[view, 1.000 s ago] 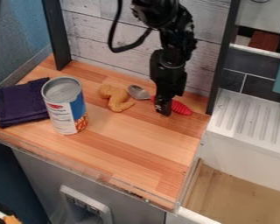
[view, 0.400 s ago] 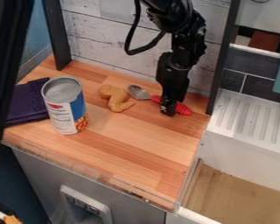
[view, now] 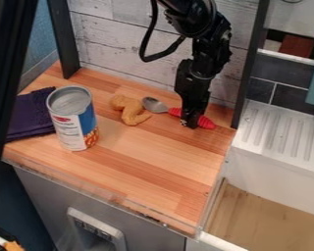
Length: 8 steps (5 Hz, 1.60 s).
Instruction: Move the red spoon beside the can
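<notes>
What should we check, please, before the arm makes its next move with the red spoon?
1. Gripper is at the red handle of the spoon: ok.
2. Spoon is securely grasped: cannot tell, as the gripper hides part of the handle.
3. Can stands upright on the counter: ok.
4. Spoon is beside the can: not ok, it lies over by the back wall.
5. Straight path from spoon to can is unobstructed: not ok, the orange-brown toy lies between them.
</notes>
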Each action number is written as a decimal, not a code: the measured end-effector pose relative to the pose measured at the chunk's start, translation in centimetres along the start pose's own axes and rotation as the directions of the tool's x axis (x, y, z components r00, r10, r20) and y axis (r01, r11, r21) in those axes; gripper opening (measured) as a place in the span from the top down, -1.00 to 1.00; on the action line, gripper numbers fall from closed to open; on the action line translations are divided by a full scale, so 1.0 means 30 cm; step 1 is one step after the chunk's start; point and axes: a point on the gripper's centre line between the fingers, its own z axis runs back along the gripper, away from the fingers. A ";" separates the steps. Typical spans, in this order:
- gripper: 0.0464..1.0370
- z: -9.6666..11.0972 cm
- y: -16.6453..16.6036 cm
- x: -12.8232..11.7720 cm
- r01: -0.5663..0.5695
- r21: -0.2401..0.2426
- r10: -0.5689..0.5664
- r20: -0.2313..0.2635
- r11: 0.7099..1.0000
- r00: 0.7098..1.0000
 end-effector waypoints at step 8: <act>0.27 0.169 0.160 -0.032 0.026 -0.022 -0.030 -0.223 0.999 0.974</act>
